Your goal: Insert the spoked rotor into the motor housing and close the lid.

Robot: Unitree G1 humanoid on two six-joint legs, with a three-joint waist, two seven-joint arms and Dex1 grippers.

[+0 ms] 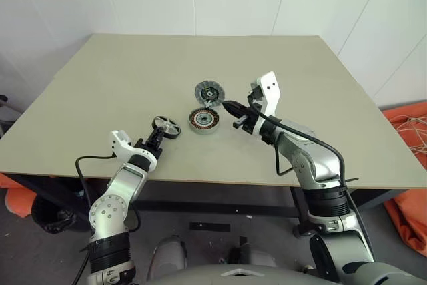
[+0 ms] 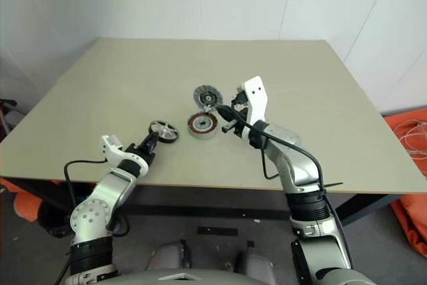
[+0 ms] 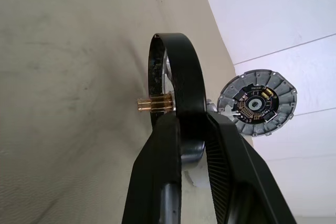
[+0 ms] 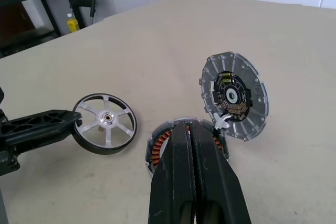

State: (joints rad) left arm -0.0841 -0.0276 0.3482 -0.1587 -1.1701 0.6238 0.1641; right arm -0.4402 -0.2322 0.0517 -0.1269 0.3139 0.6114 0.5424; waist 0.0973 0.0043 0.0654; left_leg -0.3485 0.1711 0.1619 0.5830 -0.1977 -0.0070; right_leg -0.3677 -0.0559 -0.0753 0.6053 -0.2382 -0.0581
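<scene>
Table [image 1: 100, 98] carries one spoked rotor [image 1: 167, 127] pinched by left gripper [image 1: 156, 137], one motor housing [image 1: 204, 121], one raised lid [image 1: 209, 92]; right gripper [image 1: 233, 115] closed, empty.

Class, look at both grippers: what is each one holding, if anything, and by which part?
The left gripper pinches the silver spoked rotor by its dark rim. The right gripper is shut on nothing, above the grey copper-wound motor housing.

A silver spoked rotor [image 4: 105, 123] with a black rim, copper windings in the grey motor housing [image 1: 204, 121], a grey ribbed lid [image 4: 234, 95], all on a beige table [image 1: 133, 85].
</scene>
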